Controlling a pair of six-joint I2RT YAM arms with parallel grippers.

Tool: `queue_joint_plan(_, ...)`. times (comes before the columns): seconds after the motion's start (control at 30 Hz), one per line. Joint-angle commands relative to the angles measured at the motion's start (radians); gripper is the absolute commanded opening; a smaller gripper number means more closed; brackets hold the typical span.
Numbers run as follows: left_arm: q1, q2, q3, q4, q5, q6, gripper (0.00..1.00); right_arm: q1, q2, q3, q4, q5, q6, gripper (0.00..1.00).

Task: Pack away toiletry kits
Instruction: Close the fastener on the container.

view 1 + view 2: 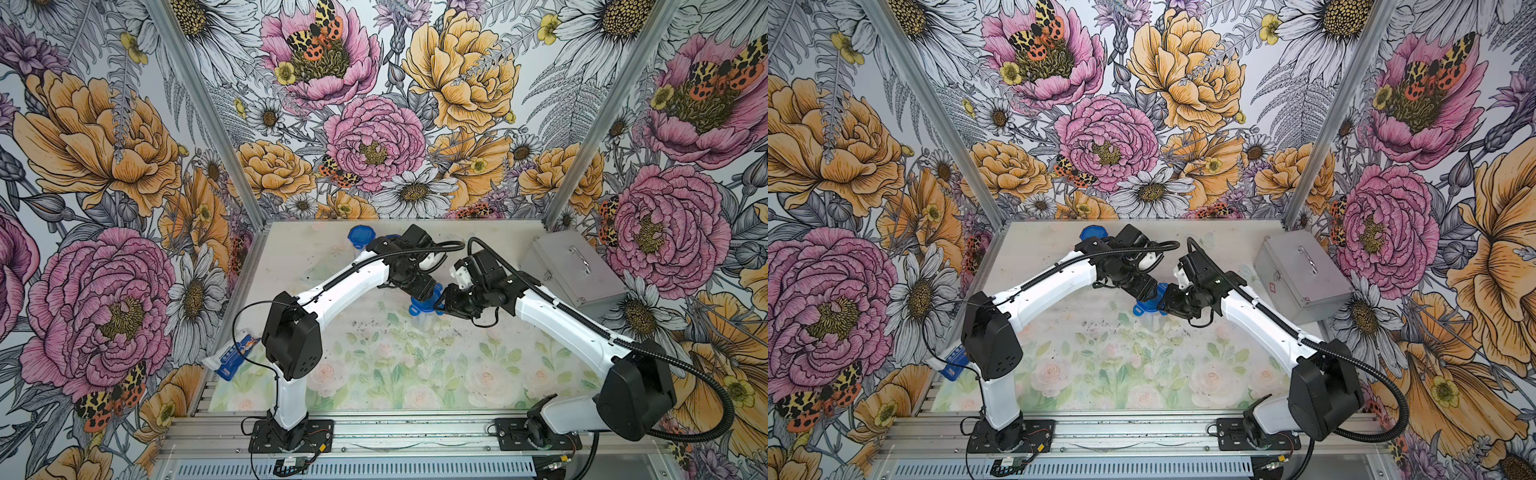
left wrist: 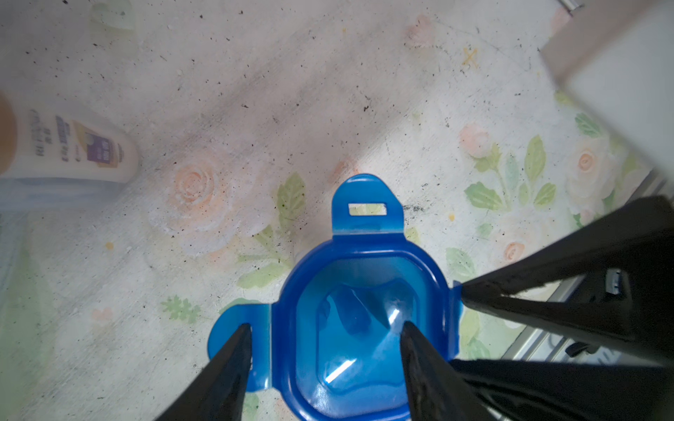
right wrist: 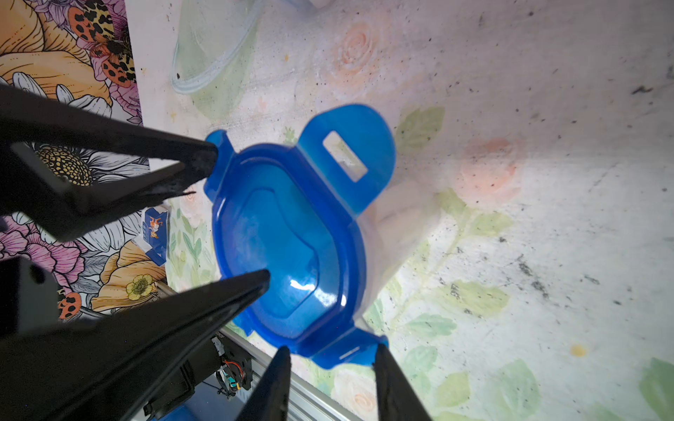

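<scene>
A blue four-tab lid [image 1: 419, 307] [image 2: 364, 320] sits on top of a clear cup [image 3: 397, 226] with white contents, mid-table. Both grippers meet over it. My left gripper [image 2: 325, 325] hangs open above the lid, with one finger over a side tab and the other over the lid's middle. My right gripper [image 3: 332, 348] straddles another tab [image 3: 346, 353], with its jaws still part open around the tab. A white bottle [image 2: 69, 145] lies on the mat. A white-blue toothpaste tube [image 1: 232, 353] lies at the table's left edge.
A silver metal case [image 1: 571, 274] with a handle stands at the back right. A second blue lid [image 1: 360, 236] is at the back, behind the left arm. An empty clear cup [image 3: 215, 47] lies on its side near it.
</scene>
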Motion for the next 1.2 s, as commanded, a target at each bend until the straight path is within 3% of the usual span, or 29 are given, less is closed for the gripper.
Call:
queue_joint_plan(0.0, 0.001, -0.001, -0.024, -0.008, 0.034, 0.009, 0.63, -0.009, 0.014, -0.013, 0.03, -0.021, -0.012, 0.38)
queue_joint_plan(0.77, 0.0, 0.006, -0.048, -0.007, 0.051, 0.003, 0.61, -0.009, -0.06, -0.05, 0.044, -0.008, 0.006, 0.38)
queue_joint_plan(1.17, -0.009, 0.007, -0.059, -0.008, 0.072, -0.028, 0.6, -0.009, -0.001, -0.023, 0.077, -0.024, -0.008, 0.36)
